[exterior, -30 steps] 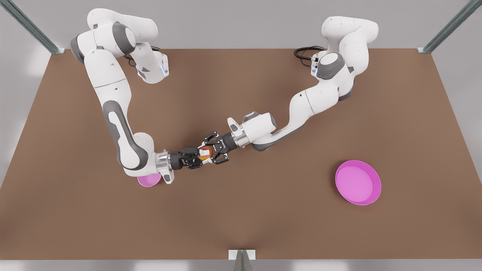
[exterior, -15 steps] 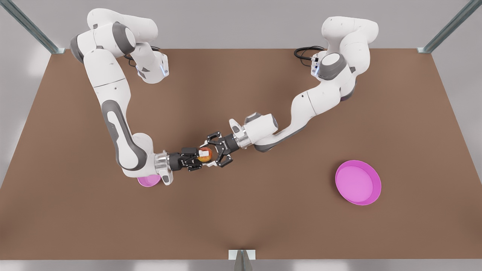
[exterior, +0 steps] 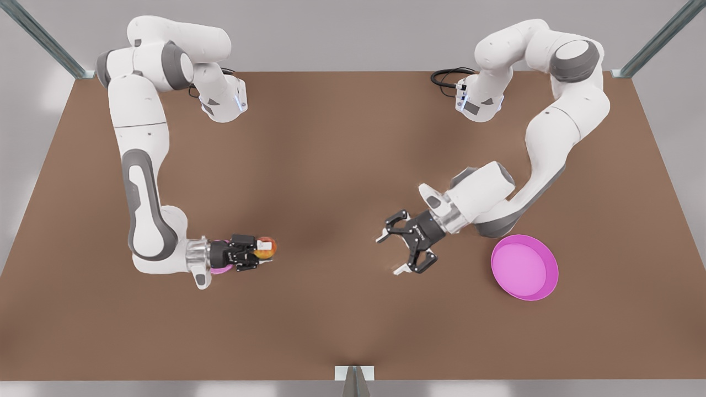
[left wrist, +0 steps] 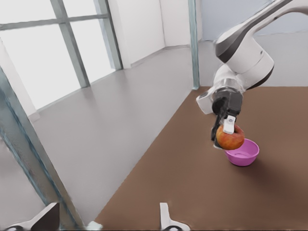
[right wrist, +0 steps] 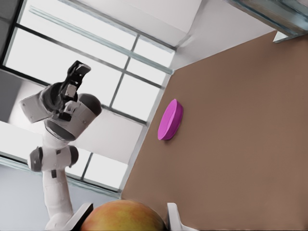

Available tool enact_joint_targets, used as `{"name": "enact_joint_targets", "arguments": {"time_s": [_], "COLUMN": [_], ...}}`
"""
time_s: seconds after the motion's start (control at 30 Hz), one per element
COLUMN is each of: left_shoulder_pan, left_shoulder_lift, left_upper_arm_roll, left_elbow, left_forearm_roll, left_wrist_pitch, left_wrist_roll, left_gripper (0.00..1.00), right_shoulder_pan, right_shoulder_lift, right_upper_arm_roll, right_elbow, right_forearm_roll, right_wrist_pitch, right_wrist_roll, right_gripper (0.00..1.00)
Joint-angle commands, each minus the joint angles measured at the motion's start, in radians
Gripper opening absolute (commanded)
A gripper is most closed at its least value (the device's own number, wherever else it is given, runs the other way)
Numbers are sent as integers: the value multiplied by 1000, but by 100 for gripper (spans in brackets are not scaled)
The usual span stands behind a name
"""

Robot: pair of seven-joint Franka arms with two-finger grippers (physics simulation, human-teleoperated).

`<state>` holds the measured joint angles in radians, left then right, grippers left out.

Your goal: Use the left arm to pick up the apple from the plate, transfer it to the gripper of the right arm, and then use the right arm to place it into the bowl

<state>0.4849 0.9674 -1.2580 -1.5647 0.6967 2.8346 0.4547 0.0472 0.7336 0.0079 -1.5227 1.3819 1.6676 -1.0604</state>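
Apple (exterior: 266, 246) sits clamped in my right gripper (exterior: 259, 251), with the bowl (exterior: 220, 269) just under that wrist toward 9 o'clock, nearest this arm, while my left gripper (exterior: 406, 249) hangs spread and empty near the plate (exterior: 525, 267).

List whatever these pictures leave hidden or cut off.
1. Front view: the bowl sits mostly under the right gripper and its wrist, so just a pink sliver shows.
2. Right wrist view: the apple is cut off by the picture's edge.
3. Left wrist view: the apple overlaps the bowl's rim, so contact cannot be judged.
4. Left wrist view: the open left gripper is cut off at the edge.
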Motion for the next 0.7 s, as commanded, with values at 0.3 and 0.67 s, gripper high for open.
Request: {"name": "enact_joint_targets", "arguments": {"time_s": [0.3,0.67], "left_shoulder_pan": [190,-554], "left_shoulder_lift": [-239,-753], "left_upper_arm_roll": [-40,1235], "left_elbow": [275,18], "left_forearm_roll": [109,-655], "left_wrist_pitch": [-1428,-1069], "left_wrist_roll": [-841,-676], "left_gripper": [100,100], "right_shoulder_pan": [-125,-124], "right_shoulder_lift": [20,89], "right_upper_arm_roll": [-54,-75], "right_elbow": [49,61], "right_forearm_roll": [-339,-423], "right_wrist_pitch": [-60,21], "right_wrist_roll": [74,8], "right_gripper": [60,60]}}
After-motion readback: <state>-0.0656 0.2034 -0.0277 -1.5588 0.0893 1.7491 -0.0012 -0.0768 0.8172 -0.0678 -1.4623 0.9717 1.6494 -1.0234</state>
